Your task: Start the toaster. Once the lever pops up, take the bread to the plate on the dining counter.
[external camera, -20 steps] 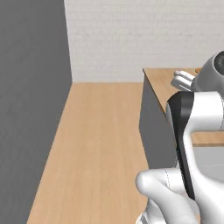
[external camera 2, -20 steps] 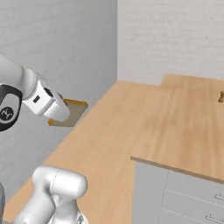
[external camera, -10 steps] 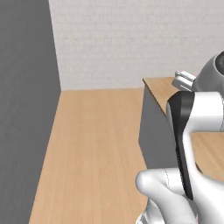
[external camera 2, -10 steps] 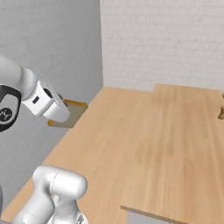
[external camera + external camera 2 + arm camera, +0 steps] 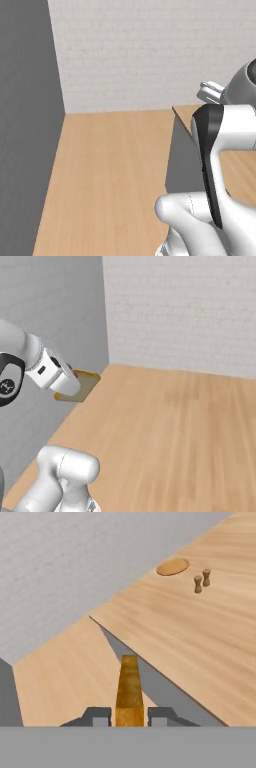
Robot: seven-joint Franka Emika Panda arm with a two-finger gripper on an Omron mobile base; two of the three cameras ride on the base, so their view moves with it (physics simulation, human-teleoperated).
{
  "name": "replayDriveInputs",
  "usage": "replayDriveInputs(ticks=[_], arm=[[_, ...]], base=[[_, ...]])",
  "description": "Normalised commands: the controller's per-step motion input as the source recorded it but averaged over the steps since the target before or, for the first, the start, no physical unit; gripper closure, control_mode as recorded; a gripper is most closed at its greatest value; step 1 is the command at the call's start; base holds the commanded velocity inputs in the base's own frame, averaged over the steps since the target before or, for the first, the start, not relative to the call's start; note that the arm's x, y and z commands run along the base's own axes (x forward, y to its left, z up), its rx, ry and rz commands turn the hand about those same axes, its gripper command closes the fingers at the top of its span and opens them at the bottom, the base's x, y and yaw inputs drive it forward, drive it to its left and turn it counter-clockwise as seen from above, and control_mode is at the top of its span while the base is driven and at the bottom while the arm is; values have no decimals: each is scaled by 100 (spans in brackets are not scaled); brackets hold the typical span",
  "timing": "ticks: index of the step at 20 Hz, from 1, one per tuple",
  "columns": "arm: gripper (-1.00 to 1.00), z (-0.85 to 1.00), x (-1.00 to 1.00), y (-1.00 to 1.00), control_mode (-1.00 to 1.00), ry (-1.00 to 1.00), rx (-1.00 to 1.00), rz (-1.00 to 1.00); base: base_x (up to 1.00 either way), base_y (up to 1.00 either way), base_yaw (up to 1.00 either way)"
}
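The end effector (image 5: 129, 716) is closed on the bread (image 5: 129, 688), held edge-on in the air, well short of the plate (image 5: 172, 566) on the bench (image 5: 200, 632); the thin slice looks light, crumbly, best pinched gently across its faces

The arm (image 5: 220, 165) consists of glossy white rounded link shells. One link carries a black panel (image 5: 207, 150) running lengthwise along its face. Above this panel sits a dark grey rounded joint housing (image 5: 245, 85) with a small silver-grey fitting (image 5: 210, 92) just beside it. In the right base view, the white base link (image 5: 65, 471) is a smooth elbow shape. Above it, a dark joint cap (image 5: 9, 383) bears a small pale round marking. The white boxy hand (image 5: 52, 373) shows small dark recesses.
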Motion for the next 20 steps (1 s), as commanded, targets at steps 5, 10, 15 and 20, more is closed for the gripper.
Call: replayDriveInputs(ticks=[5,10,15,20], arm=[[100,0,0,0,100,0,0,0],[100,0,0,0,100,0,0,0],[100,0,0,0,100,0,0,0],[100,0,0,0,100,0,0,0]], base=[[100,12,-5],[100,10,-6],[100,16,-8],[100,20,-11]])
